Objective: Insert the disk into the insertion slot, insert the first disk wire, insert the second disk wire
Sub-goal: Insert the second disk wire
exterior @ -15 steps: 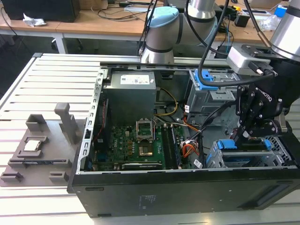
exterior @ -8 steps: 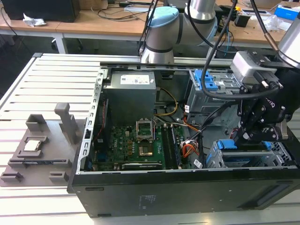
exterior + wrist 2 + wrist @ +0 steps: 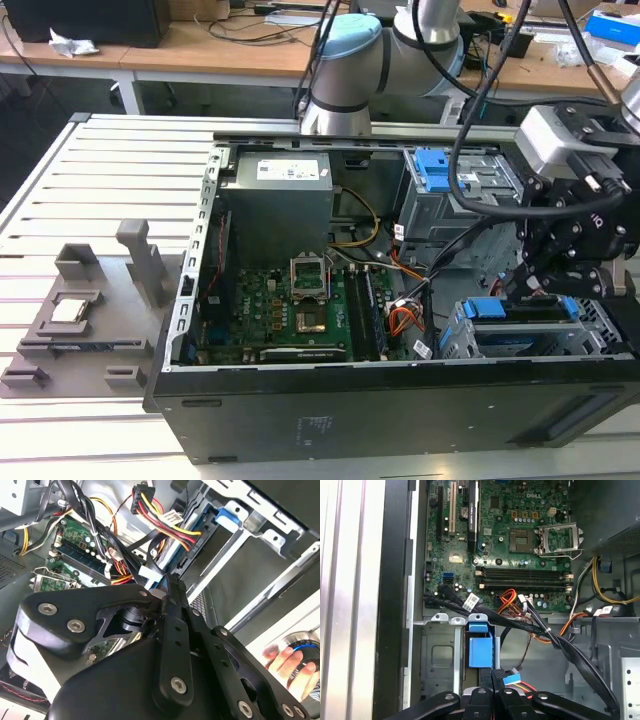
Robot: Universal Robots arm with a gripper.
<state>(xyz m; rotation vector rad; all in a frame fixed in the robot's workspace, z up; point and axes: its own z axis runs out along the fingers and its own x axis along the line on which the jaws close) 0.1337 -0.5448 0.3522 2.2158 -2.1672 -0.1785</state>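
While the disk (image 3: 480, 651) sits in its slot (image 3: 438, 656), the gripper (image 3: 493, 685) apparently pinches a wire (image 3: 511, 679), fingers together. Disk end lies just ahead.

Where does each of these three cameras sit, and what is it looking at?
Exterior view: off the arm, looking down into the open case; arm and hand show.
First wrist view: on the wrist, looking past the hand at the motherboard.
Second wrist view: on the wrist, behind the hand, facing the wires.
All three share the motherboard and hand.
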